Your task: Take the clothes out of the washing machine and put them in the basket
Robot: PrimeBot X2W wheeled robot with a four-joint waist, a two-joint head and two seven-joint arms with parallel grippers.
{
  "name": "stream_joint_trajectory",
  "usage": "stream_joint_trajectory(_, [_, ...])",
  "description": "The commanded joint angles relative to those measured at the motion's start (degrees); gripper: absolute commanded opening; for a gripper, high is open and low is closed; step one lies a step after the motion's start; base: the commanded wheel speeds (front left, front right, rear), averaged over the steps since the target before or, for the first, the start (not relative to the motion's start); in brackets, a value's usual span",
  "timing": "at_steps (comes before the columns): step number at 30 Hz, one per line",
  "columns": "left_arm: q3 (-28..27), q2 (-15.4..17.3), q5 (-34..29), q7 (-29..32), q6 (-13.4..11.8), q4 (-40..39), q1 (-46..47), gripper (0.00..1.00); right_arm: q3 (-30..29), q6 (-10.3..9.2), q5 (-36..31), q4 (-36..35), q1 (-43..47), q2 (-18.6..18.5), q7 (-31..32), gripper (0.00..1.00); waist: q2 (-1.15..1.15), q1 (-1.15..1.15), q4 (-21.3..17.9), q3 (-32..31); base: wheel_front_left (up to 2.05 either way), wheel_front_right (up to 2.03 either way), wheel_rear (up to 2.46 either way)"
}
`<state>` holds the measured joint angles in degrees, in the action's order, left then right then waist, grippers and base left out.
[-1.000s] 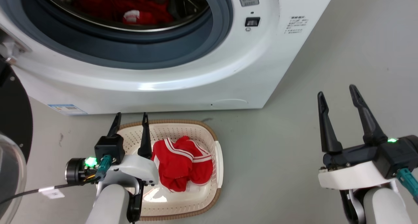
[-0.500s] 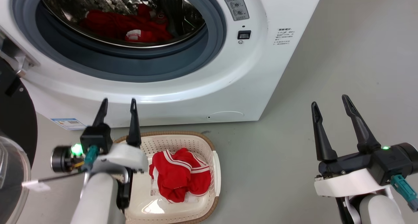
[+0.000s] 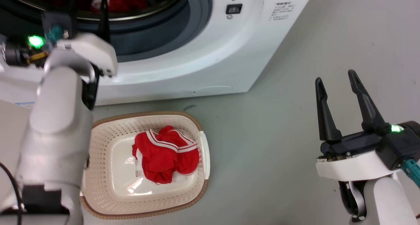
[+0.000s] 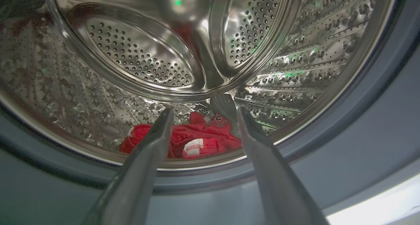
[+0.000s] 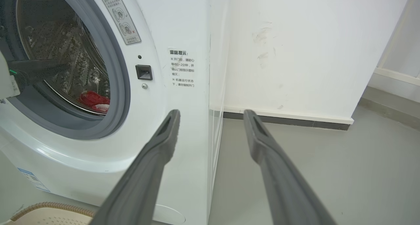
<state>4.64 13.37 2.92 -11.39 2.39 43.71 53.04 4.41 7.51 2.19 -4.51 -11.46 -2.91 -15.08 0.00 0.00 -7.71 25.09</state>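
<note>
Red clothes point(image 3: 164, 154) with white stripes; cream perforated basket point(image 3: 101, 138), brown rim; white washing machine point(image 3: 203, 51), grey gasket point(image 4: 377, 120).

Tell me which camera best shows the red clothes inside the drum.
The left wrist view: the clothes lie in the drum, framed by the open left pincer. The head view catches a red sliver at its top edge; the right wrist view, a small patch.

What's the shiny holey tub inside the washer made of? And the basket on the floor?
The drum looks like polished steel: mirror-shiny, with rows of punched holes. The basket looks like cream plastic, smooth and glossy, with a brown woven-look rim that may be plastic too.
</note>
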Motion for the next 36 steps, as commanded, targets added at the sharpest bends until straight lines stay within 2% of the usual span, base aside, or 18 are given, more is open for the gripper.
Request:
stream_joint_trajectory(1, [0.1, 0.5, -0.3, 0.7, 0.1, 1.4, 2.1, 1.00, 0.1, -0.04, 0.6, -0.3, -1.0, 0.0, -0.1, 1.00, 0.00, 0.00, -1.5, 2.1, 0.00, 0.00, 0.00])
stream_joint_trajectory(13, [1.7, 6.1, -0.4, 14.5, 3.1, 16.3, 24.5, 1.00, 0.3, -0.04, 3.9, -1.6, -4.8, 0.1, -0.1, 1.00, 0.00, 0.00, -6.0, 11.9, 0.00, 0.00, 0.00])
stream_joint_trajectory(24, [5.9, 11.7, -2.2, 31.0, 4.7, 23.9, 38.9, 1.00, 1.0, -0.04, 7.1, -2.7, -7.3, 0.0, -0.1, 1.00, 0.00, 0.00, -9.9, 18.5, 0.00, 0.00, 0.00])
stream_joint_trajectory(29, [7.8, 12.2, -1.8, 39.5, 4.9, 26.1, 44.1, 1.00, 0.5, -0.04, 7.9, -3.1, -7.9, 0.1, -0.1, 1.00, 0.00, 0.00, -10.6, 21.0, 0.00, 0.00, 0.00])
stream_joint_trajectory(36, [11.0, 13.0, -1.1, 44.6, 5.0, 27.1, 47.3, 1.00, 0.5, -0.04, 8.9, -3.6, -8.8, 0.1, -0.1, 1.00, 0.00, 0.00, -11.4, 23.6, 0.00, 0.00, 0.00])
